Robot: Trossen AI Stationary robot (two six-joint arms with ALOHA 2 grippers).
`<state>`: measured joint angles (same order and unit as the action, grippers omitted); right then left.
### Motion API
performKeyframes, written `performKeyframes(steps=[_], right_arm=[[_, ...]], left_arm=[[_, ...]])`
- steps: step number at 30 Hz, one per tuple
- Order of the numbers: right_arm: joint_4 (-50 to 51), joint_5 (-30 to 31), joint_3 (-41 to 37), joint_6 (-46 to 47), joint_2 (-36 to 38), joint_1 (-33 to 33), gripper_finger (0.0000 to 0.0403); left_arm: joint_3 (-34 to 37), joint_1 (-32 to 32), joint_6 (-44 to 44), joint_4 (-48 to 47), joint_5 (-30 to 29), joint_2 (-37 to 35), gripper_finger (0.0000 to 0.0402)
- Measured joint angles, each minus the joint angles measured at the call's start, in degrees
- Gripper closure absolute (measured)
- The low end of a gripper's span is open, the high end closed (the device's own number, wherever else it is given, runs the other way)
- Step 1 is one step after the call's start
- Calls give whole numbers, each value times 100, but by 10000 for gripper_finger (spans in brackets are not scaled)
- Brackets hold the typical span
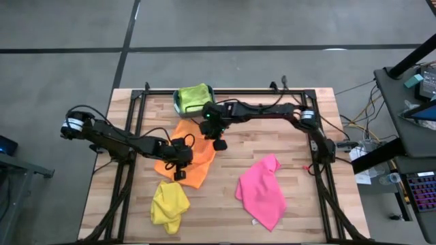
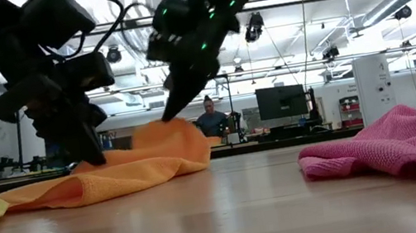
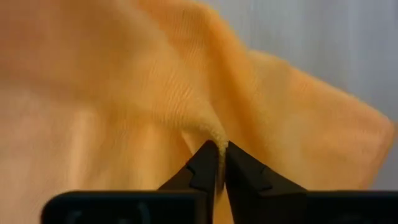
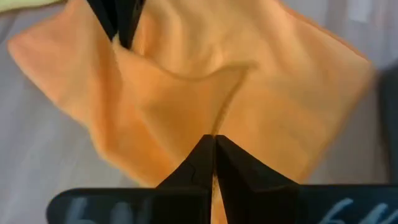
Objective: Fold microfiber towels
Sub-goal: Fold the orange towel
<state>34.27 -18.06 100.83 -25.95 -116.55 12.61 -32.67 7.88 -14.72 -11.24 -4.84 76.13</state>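
Note:
An orange towel lies crumpled at the table's middle left, and both grippers are on it. My left gripper is shut at its near part, low by the table. My right gripper is shut at its right part, where the cloth rises to a peak. A yellow towel lies bunched near the front edge. A pink towel lies spread at the near right. A lime green towel sits in the teal bin at the back. My left gripper pinches a small raised ridge of the orange towel between its two fingertips, slanting down from the table's left. The cloth around it rests slack on the table. My right gripper pinches a point of the orange towel between its fingertips, slanting down from the far right. That part is drawn up into a peak, while the rest stays on the table.
The teal bin stands at the back edge between the arms' black frame rails. Bare wood lies between the orange and pink towels. In the low view a person shows far off in the room beyond the table.

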Motion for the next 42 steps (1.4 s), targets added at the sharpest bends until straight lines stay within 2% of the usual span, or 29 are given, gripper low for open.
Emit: performKeyframes(steps=[4,9,13,19,24,27,30,33,38,42], right_arm=[[-171,195,-846,145,704,-115,394],[-954,560,-2094,575,1506,-274,394],[-1685,632,-3013,987,1889,-419,394],[-2859,621,-4023,1431,2076,-662,394],[-3239,631,-4334,1616,2076,-723,394],[-3257,744,-4368,1636,2076,-734,394],[-3237,872,-4364,1613,2076,-737,394],[-3172,919,-4325,1551,2076,-735,394],[-3137,860,-4320,1635,2078,-737,387],[-3126,731,-4309,1868,2078,-735,354]], left_arm=[[4,11,-275,-283,35,-150,337],[9,11,-378,-365,72,-345,261],[14,13,-463,-491,162,-439,216],[42,13,-1145,-472,718,-184,197],[55,49,-1538,-252,1087,321,197],[35,76,-1486,75,1130,548,207],[-13,76,-1362,60,1123,580,237],[-49,76,-1173,-59,1124,487,285],[-129,86,-869,-215,1126,363,387],[-140,129,-707,-193,1180,264,396]])
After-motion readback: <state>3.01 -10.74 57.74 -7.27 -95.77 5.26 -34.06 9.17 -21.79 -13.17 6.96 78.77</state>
